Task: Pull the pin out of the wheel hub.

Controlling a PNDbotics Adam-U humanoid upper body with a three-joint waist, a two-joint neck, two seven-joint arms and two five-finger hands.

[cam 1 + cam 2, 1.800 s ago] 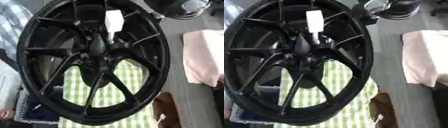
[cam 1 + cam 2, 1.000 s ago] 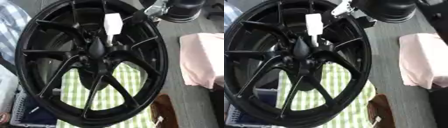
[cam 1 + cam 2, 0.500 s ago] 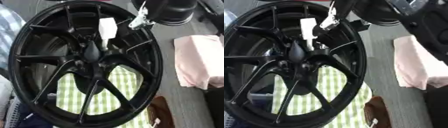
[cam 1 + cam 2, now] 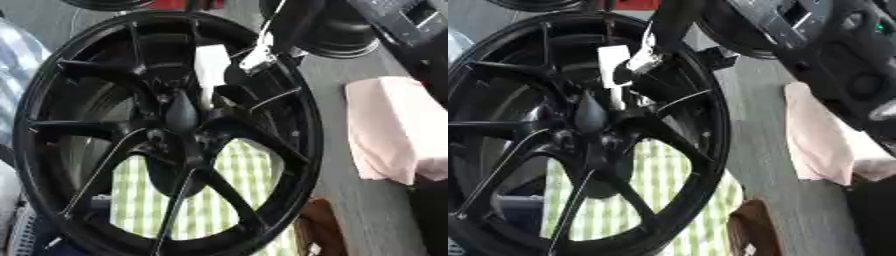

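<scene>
Wheel hub (image 4: 179, 115) fills the left eye view, black spokes fanning over a green checked cloth (image 4: 210, 200). The pin (image 4: 212, 70), a white tab on a thin stem, stands just above the hub centre, not yet pulled. The right hand (image 4: 262, 55) has come down from the upper right corner since a second ago and now sits just beside the tab; whether its fingers are apart or closed I cannot tell. A pink cloth (image 4: 394, 130) lies on the counter (image 4: 341, 100) to the right.

Right eye view shows the same: the hand's silver tip almost at the pin, so I judge the grasp is near. The left hand shows nowhere.
</scene>
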